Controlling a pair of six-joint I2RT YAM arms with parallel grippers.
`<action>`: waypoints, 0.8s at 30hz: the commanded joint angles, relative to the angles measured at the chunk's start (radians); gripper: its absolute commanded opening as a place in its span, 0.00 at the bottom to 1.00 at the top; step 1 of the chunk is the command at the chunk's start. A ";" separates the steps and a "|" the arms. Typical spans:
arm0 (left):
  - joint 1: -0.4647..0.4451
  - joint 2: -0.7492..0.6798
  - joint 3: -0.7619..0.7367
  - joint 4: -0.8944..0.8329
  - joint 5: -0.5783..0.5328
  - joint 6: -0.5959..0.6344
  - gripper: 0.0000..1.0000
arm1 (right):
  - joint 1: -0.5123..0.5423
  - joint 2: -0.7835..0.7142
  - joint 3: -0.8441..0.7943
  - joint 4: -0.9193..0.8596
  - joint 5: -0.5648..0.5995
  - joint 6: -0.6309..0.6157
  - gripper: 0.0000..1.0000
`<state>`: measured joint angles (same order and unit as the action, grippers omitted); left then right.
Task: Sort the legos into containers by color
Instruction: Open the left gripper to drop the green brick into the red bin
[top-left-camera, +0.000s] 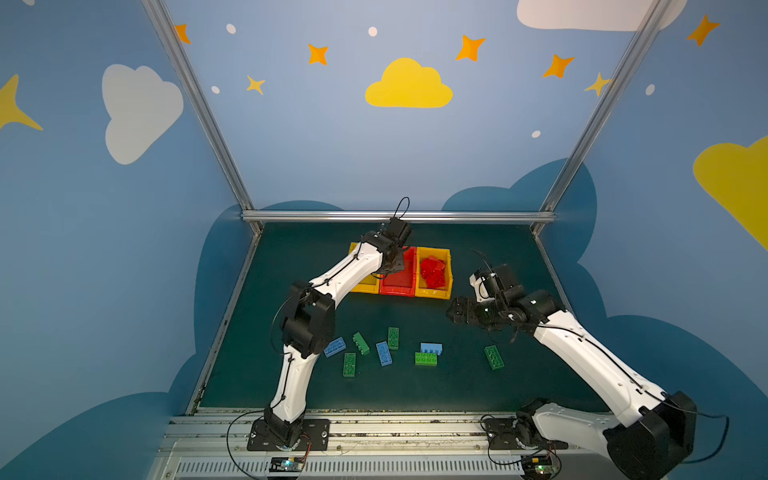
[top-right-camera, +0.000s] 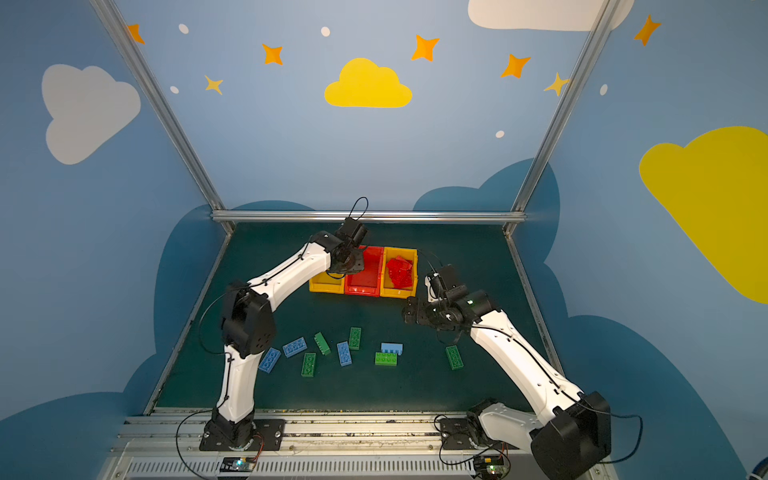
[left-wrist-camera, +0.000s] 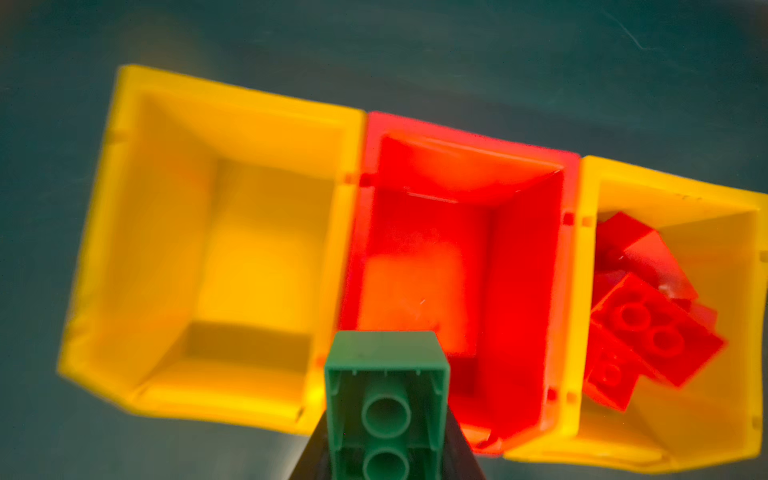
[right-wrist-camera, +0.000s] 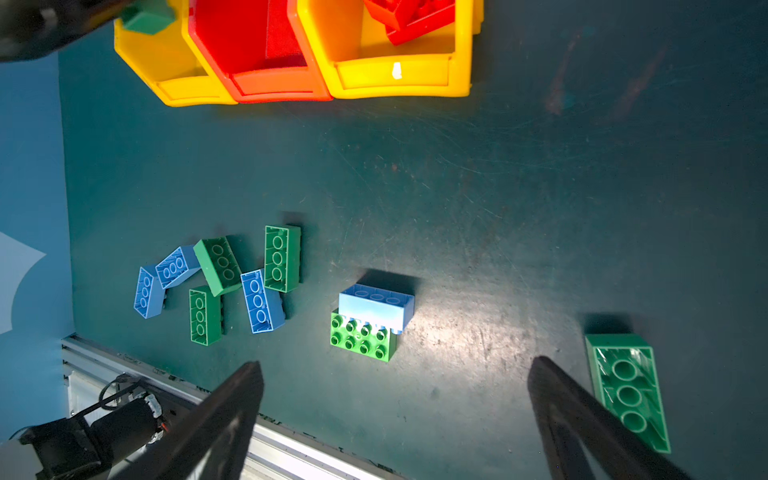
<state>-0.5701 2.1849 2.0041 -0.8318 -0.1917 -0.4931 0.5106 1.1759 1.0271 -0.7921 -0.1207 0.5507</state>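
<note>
Left hand (left-wrist-camera: 385, 453) is clamping a green brick (left-wrist-camera: 386, 374), hollow underside facing the wrist camera. It is hanging above the bin row, about where the left yellow bin (left-wrist-camera: 124, 208) is meeting the red bin (left-wrist-camera: 523, 291). The right yellow bin (left-wrist-camera: 582, 316) is holding a pile of red bricks (left-wrist-camera: 652, 332).

Right hand (right-wrist-camera: 395, 374) is hovering over the bench (right-wrist-camera: 498, 187) with fingers spread wide, gripping nothing.

9 loose bricks are lying on the bench in front of the bins, 5 green and 4 blue. A cluster of 6 (top-right-camera: 322, 349) is sitting front-left, 3 blue and 3 green, 5 undersides up and 1 green on its side. A light blue brick (right-wrist-camera: 376, 305) is lying on its side, touching a studs-up green brick (right-wrist-camera: 363, 338). A lone green brick (right-wrist-camera: 627, 390), underside up, is lying just beside 1 right-hand finger in the wrist view.
</note>
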 joint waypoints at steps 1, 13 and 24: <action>-0.008 0.087 0.134 -0.101 0.016 0.045 0.27 | -0.013 -0.018 -0.009 -0.033 0.013 0.005 0.97; -0.028 0.243 0.442 -0.213 0.037 0.058 0.74 | -0.039 -0.071 -0.019 -0.070 0.028 0.005 0.97; -0.115 -0.201 -0.231 0.022 -0.014 -0.005 0.75 | -0.039 -0.122 -0.038 -0.076 -0.026 0.005 0.97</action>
<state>-0.6743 2.0781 1.8954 -0.8719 -0.1890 -0.4648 0.4747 1.0847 1.0000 -0.8436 -0.1265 0.5541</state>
